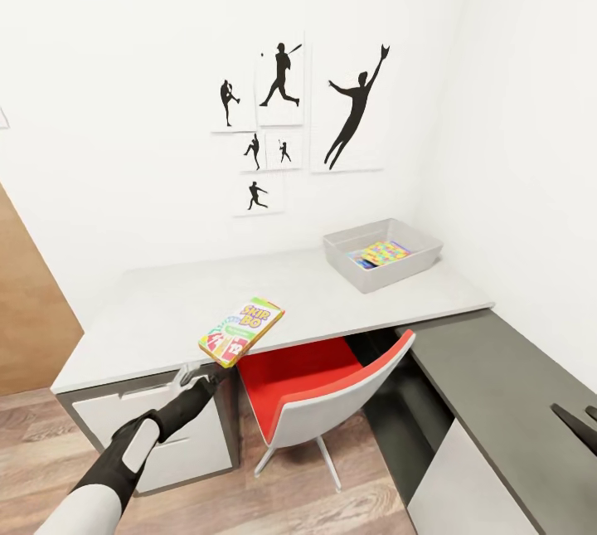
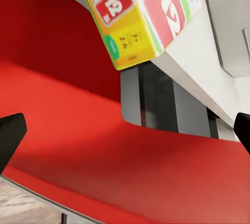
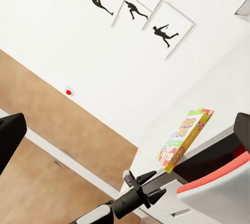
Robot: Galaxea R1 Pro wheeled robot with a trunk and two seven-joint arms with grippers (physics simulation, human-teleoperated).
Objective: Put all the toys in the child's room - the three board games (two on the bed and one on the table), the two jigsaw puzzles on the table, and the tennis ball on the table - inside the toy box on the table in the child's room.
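The green-red-white Skip-Bo board game (image 1: 242,330) lies tilted at the table's (image 1: 157,315) front edge, part of it overhanging. My left gripper (image 1: 199,375) is just below and in front of it, open, fingers spread and apart from the box. The left wrist view has the box (image 2: 140,15) above the open left gripper (image 2: 125,130). From the right wrist view I see the box (image 3: 185,138) and the left gripper (image 3: 141,183) beneath it. The right gripper (image 3: 125,130) is open and empty. The toy box (image 1: 342,260) stands at the table's far right with a multicoloured jigsaw puzzle (image 1: 382,252) inside.
A red-and-white chair (image 1: 323,390) is tucked under the table right of my left arm. A lower dark-grey side desk (image 1: 497,377) runs along the right wall. Sports-silhouette pictures (image 1: 282,112) hang above the table. A wood panel (image 1: 25,311) stands at the left.
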